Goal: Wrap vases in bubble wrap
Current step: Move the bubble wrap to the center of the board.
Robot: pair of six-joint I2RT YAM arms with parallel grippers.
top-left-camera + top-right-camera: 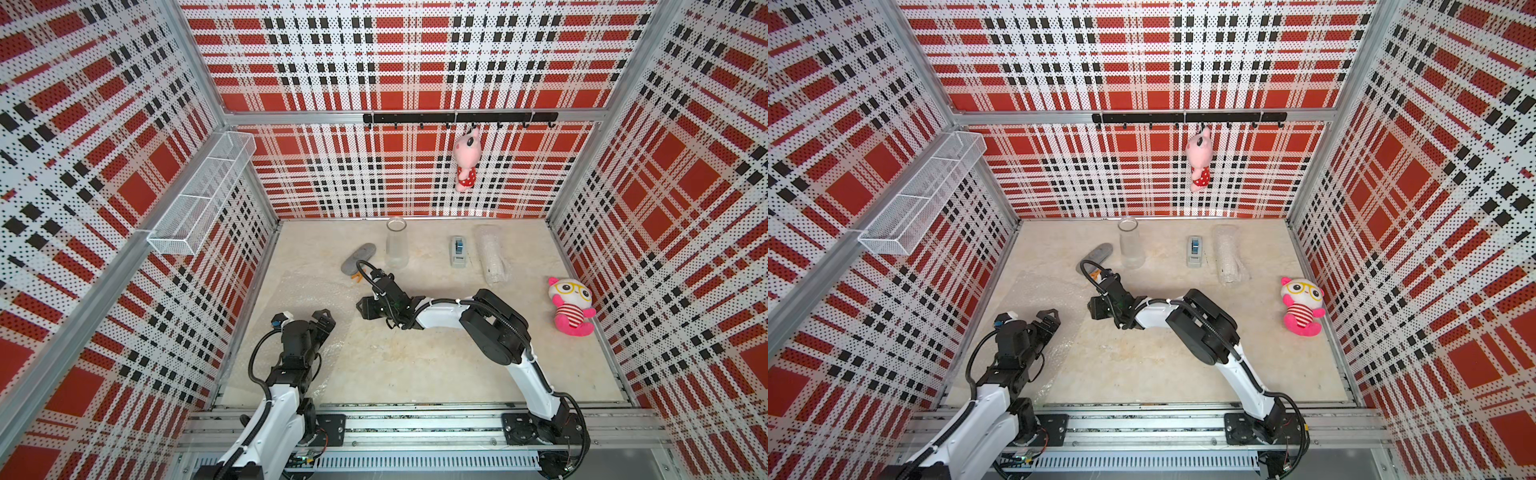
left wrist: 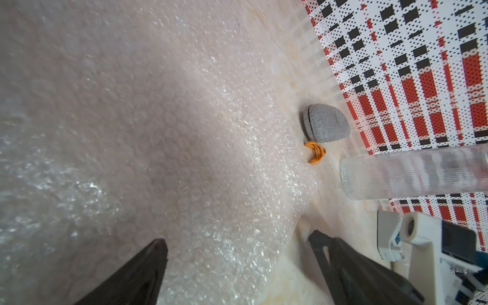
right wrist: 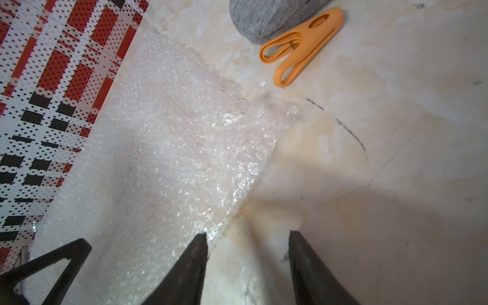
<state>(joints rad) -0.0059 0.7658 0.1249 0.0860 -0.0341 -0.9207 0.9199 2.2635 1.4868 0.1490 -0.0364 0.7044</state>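
- The clear glass vase (image 1: 397, 245) stands upright at the back of the counter (image 1: 436, 353), long axis vertical, wide mouth up; it is bare, with no wrap around it.
- A flat bubble wrap sheet (image 1: 299, 299) lies spread on the counter's left part. Its long axis runs from the near edge toward the back, along the left wall.
- A wrapped bundle (image 1: 492, 253) of bubble wrap with something pale inside lies on its side at the back right. Its long axis points from the back wall toward the robot. I cannot tell which end is the mouth.
- The left pincer (image 2: 237, 237) is released, jaws spread wide, hanging over the flat sheet with nothing between them.
- The right pincer (image 3: 248, 233) is also released, jaws apart over bare counter. One fingertip (image 3: 202, 240) sits at the sheet's edge, and nothing is grasped.
- A grey case (image 1: 358, 257) and an orange clip (image 3: 301, 45) lie just beyond the sheet's far corner, left of the glass vase.
- A tape dispenser (image 1: 458, 250) sits between the glass vase and the bundle.
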